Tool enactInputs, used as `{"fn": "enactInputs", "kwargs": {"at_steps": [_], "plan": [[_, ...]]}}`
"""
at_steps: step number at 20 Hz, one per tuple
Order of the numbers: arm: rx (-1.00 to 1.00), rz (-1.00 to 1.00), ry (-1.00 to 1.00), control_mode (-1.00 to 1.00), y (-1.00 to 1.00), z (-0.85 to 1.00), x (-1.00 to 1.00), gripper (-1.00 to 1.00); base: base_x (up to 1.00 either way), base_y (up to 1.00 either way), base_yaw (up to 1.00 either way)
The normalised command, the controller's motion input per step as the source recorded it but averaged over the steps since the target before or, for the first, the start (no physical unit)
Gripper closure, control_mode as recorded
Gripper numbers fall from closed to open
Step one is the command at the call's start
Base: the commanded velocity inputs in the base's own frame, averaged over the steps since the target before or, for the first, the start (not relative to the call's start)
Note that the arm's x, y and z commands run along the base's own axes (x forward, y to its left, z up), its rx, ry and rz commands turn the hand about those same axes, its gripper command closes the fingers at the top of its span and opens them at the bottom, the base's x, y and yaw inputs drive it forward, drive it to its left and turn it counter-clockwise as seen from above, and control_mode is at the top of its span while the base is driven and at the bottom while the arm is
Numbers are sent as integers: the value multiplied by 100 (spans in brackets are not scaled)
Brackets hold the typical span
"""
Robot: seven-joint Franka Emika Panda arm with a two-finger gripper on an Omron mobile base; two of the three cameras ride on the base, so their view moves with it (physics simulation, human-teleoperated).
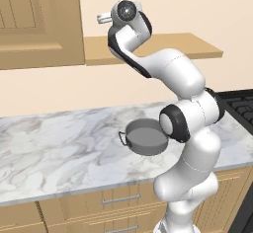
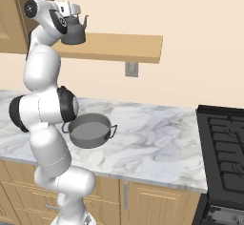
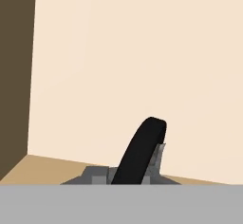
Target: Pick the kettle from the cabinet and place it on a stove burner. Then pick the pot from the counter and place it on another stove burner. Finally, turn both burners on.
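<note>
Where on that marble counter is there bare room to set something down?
The counter lies bare between the pot and the black stove, and again left of the pot toward the wall cabinet's side. It is tight around the pot, where the arm stands. The shelf is bare right of the kettle.

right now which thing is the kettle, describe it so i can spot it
Look at the tan shelf on the wall above the marble counter. At its left end, by the end effector, sits the kettle: small, dark grey, rounded, with a short spout. The pot on the counter below is wide, shallow and has loop handles.
</note>
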Motion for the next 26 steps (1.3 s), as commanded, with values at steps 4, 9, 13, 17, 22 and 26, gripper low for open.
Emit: {"fn": "enactInputs", "kwargs": {"at_steps": [4, 9, 13, 17, 22, 26], "plan": [[0, 0, 0, -100, 0, 0, 0, 100, 0, 0, 0], [0, 0, 0, -100, 1, 0, -4, 100, 0, 0, 0], [0, -2, 0, -100, -1, 0, -23, 100, 0, 0, 0], [1, -2, 0, -100, -15, 0, -32, 100, 0, 0, 0], [3, -1, 0, -100, -39, 0, -32, 100, 0, 0, 0], [2, 0, 0, -100, -44, 1, -26, 100, 0, 0, 0]]}}
